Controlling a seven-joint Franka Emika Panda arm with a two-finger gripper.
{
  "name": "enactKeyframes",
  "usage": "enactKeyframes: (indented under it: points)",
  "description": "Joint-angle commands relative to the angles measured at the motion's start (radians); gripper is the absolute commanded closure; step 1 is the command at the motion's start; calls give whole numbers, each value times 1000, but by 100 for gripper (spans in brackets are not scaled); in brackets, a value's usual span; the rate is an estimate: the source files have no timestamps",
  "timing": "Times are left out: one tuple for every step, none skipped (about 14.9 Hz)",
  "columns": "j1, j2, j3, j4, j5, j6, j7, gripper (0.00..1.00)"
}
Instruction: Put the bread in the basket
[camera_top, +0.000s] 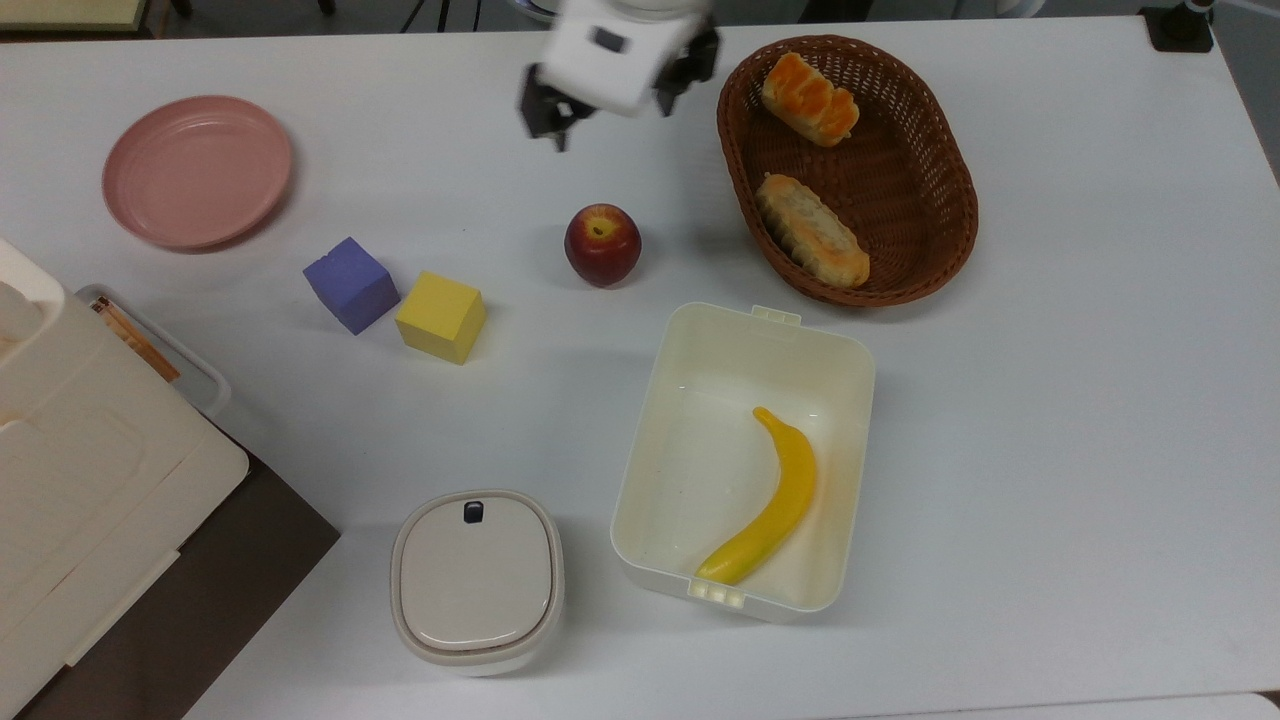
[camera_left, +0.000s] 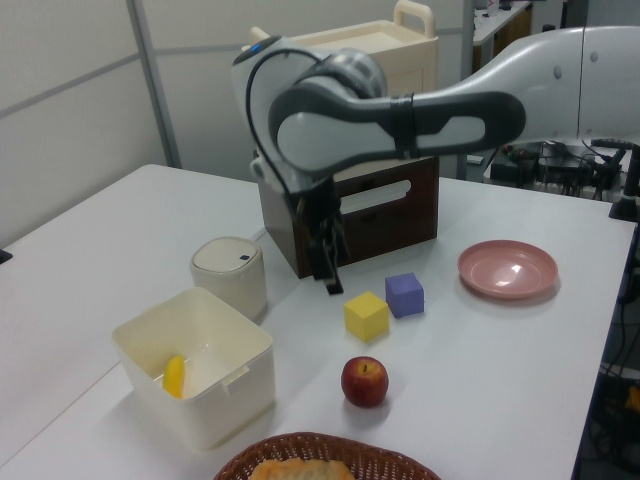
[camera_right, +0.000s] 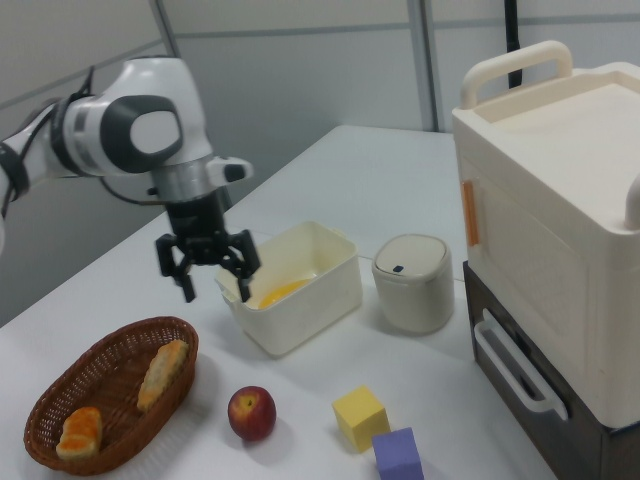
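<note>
Now bread (camera_top: 810, 86) lies inside the basket (camera_top: 940, 230).

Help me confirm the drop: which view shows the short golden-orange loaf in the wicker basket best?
The top view: the short golden-orange loaf lies whole and unobstructed inside the brown woven wicker basket. The right view shows the loaf smaller, at the basket's near end. The left view catches the basket's rim and part of a loaf.
</note>
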Motion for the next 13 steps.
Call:
enactKeyframes:
  points:
    - [-73,-17,0,-5,-33,29,26,0]
    - [-90,-17,0,-5,-58,35,48,0]
    - [-103,-17,0,-7,-88,38,78,0]
    - [-119,-15,1,-7,-113,45,95,0]
    - [-148,-12,0,-8,-115,87,99,0]
    - [-165,-12,0,-11,-109,119,101,0]
    - [-180,-12,0,-24,-121,157,99,0]
    - [-183,-14,-5,-24,-115,185,127,0]
    - [-180,-14,-26,-22,-112,193,151,0]
    - [-159,-15,-68,-22,-104,199,151,0]
    - [-132,-12,-91,-21,-99,197,150,0]
    - [-122,-12,-100,-21,-98,197,151,0]
    - [-113,-12,-103,-22,-83,196,151,0]
